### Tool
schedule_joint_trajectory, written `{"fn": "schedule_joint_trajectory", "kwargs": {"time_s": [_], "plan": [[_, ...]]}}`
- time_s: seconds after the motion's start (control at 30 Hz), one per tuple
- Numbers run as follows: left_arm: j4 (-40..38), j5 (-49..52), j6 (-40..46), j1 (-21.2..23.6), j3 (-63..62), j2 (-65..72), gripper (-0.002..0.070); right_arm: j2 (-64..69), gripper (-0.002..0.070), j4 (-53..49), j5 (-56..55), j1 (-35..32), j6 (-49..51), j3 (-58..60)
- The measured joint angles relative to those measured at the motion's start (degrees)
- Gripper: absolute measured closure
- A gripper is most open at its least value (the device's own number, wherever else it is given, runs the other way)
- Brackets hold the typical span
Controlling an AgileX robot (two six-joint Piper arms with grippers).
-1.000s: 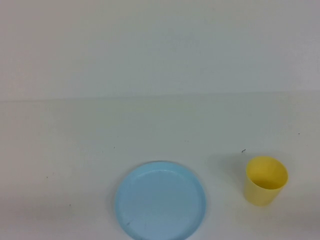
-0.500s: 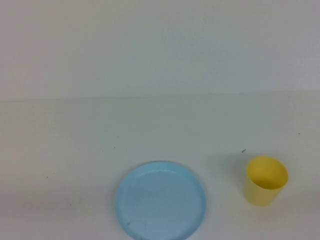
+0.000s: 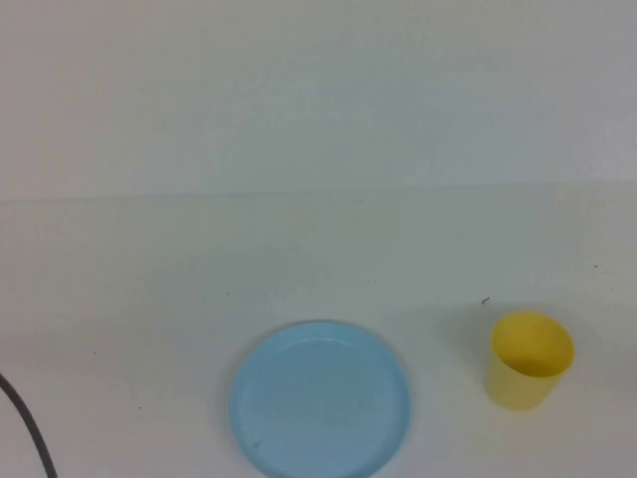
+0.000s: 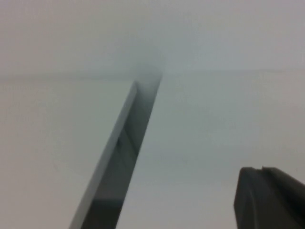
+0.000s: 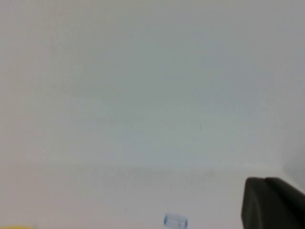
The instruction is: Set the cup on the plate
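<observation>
Looking down on a white table (image 3: pixel 149 299), with a pale wall (image 3: pixel 318 90) behind and a faint seam where the two meet. Picking out the plate (image 3: pixel 319 398) near the front edge, about centre: round, light blue, shallow raised rim, lying flat and bare. Swinging right to the cup (image 3: pixel 530 359): small, yellow, upright, mouth open toward the camera. Standing on the table itself, clear of the plate, with a strip of white between them. Not yet on the plate, then.

Catching a thin dark cable (image 3: pixel 30 433) curving in at the front left corner of the high view. No seeing either arm from up there.

Switching to the left wrist view: only a dark blocky corner of the left end effector (image 4: pixel 269 198), hanging over plain white table. Closed right down, gripping nothing. Noting a long grey bar (image 4: pixel 119 157) slanting across that view; hard to tell what it is.

Switching to the right wrist view: much the same, a dark corner of the right end effector (image 5: pixel 271 202) above pale surface, closed tight and carrying nothing. Glimpsing a tiny blue patch (image 5: pixel 175 221) low in that view, too small to name, and a yellow sliver (image 5: pixel 14 227) at the very edge, too little to identify.
</observation>
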Motion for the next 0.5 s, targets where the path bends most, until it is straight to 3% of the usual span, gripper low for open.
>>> {"fn": "schedule_joint_trajectory", "kwargs": {"time_s": [0.13, 0.23, 0.3, 0.43, 0.5], "plan": [[-13.1, 0.8, 2.3, 0.0, -2.4, 4.5, 0.0673, 9.0, 0.0678, -0.7, 13.0, 0.0, -1.3, -4.4], [-33.9, 1.3, 24.2, 0.0, -2.4, 7.7, 0.0673, 16.3, 0.0678, -0.4, 20.8, 0.2, -1.5, -8.1], [-46.7, 2.6, 34.1, 0.0, -2.4, 11.4, 0.0673, 20.9, 0.0678, 0.9, 23.8, 0.6, -1.8, -10.5], [-61.4, 1.5, 47.5, 0.0, -2.4, 18.5, 0.0662, 27.4, 0.0678, 6.0, 24.7, 1.8, -7.7, -14.5], [-69.4, 1.2, 56.2, 0.0, -2.4, 22.2, 0.0610, 29.7, 0.0678, 9.3, 24.8, 2.2, -10.2, -15.5]]}}
